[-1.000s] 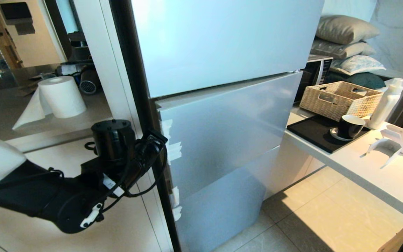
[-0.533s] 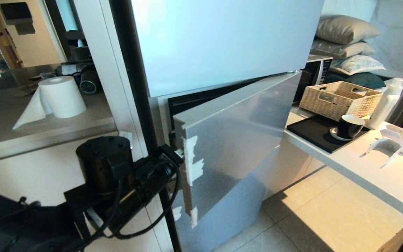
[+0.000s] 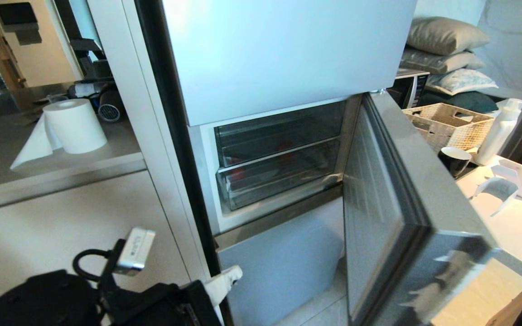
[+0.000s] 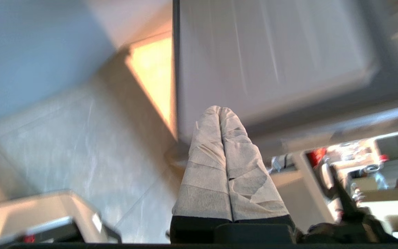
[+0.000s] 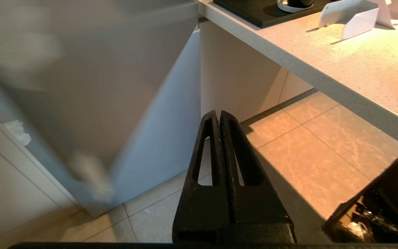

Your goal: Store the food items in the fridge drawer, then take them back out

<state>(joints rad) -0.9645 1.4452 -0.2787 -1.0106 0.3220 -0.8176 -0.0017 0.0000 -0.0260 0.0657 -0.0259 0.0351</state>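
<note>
Left hand [image 3: 224, 280], fingers together, sits low beside the open fridge door [image 3: 406, 190].

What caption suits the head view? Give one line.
Fridge door swung open, fridge drawer closed inside, left gripper low beside it.

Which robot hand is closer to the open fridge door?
It's hard to call. The left hand hangs low by the fridge's hinge-free side, left of the swung-out door. The right hand is out of the head view, low over the floor with the door before it.
</note>
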